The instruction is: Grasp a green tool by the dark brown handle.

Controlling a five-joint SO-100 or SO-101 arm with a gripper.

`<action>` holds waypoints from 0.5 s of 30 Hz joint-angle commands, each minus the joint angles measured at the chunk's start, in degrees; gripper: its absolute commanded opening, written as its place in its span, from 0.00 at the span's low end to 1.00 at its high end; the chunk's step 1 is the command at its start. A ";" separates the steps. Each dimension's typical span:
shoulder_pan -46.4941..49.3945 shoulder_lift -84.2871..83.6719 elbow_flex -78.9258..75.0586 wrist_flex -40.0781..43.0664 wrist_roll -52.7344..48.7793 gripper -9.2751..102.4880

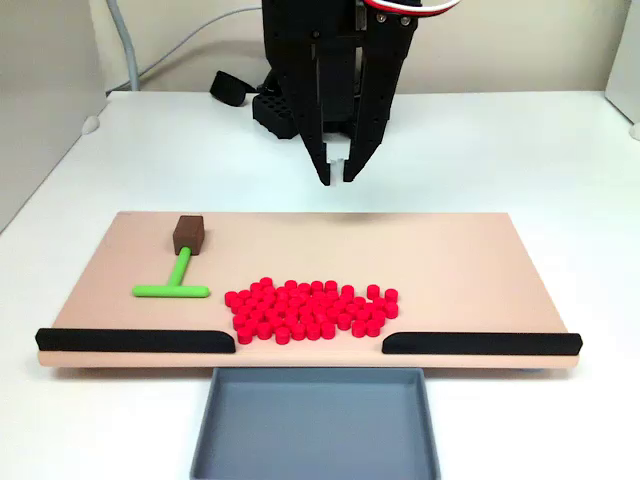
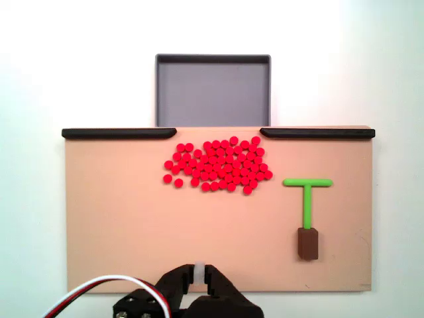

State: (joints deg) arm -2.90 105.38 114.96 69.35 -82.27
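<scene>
The green tool lies flat at left of centre in a fixed view, on a tan board. It looks light, stiff and smooth, thin rods likely to slip. Its dark brown handle, a blocky matte cube, offers flat sides to grip. Red cylinders cluster nearby. The pincer hangs above, nearly closed, empty.

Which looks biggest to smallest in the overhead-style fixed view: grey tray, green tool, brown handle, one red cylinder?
1. Grey tray
2. Green tool
3. Dark brown handle
4. One red cylinder
</scene>
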 commanded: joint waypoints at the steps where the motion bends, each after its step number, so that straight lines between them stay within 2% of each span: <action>1: -0.09 0.62 -1.67 0.18 0.18 0.09; 15: -0.18 -0.26 -1.67 0.18 0.18 0.09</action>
State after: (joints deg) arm -2.90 105.38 114.96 69.35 -82.27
